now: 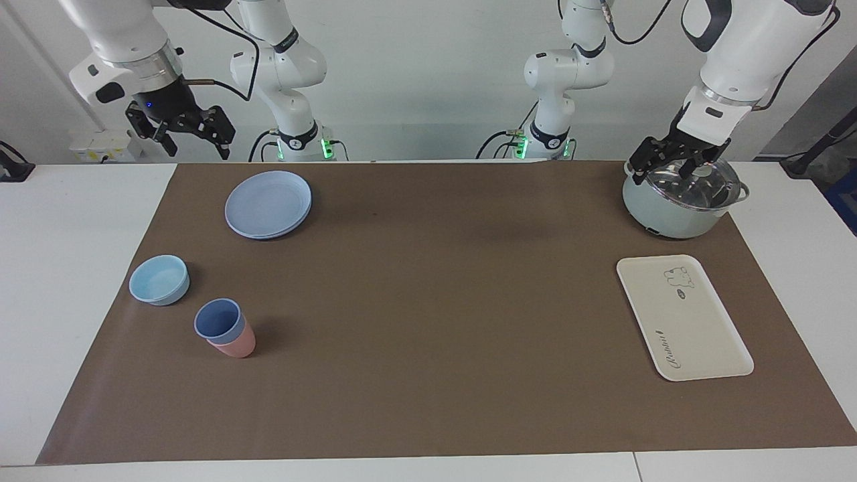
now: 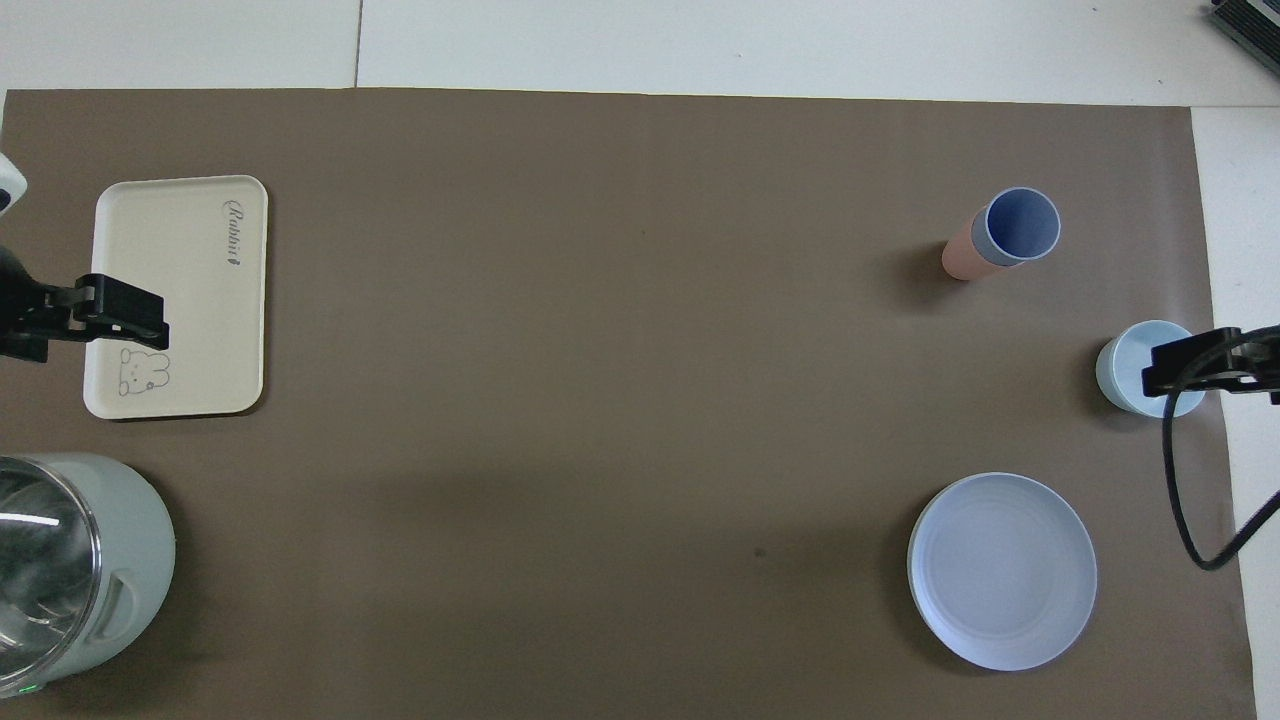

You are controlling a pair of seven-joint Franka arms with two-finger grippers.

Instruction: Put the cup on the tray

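Observation:
The periwinkle-blue cup (image 1: 217, 319) stands upright, nested inside a salmon-pink tumbler (image 1: 236, 345), at the right arm's end of the table. It also shows in the overhead view (image 2: 1021, 225). The cream-white tray (image 1: 683, 318) with a bear drawing lies flat and bare at the left arm's end; it also shows in the overhead view (image 2: 190, 290). My right gripper (image 1: 194, 142) hangs open and empty high above the right arm's end, apart from the cup. My left gripper (image 1: 663, 171) hangs open and empty above the tray.
A light-blue bowl (image 1: 159, 280) sits beside the nested cups, toward the table's end. A round blue plate (image 1: 268, 204) lies nearer to the robots than the cups. A pale green pot with a glass lid (image 1: 679, 201) stands nearer to the robots than the tray. A brown mat (image 1: 428, 321) covers the table.

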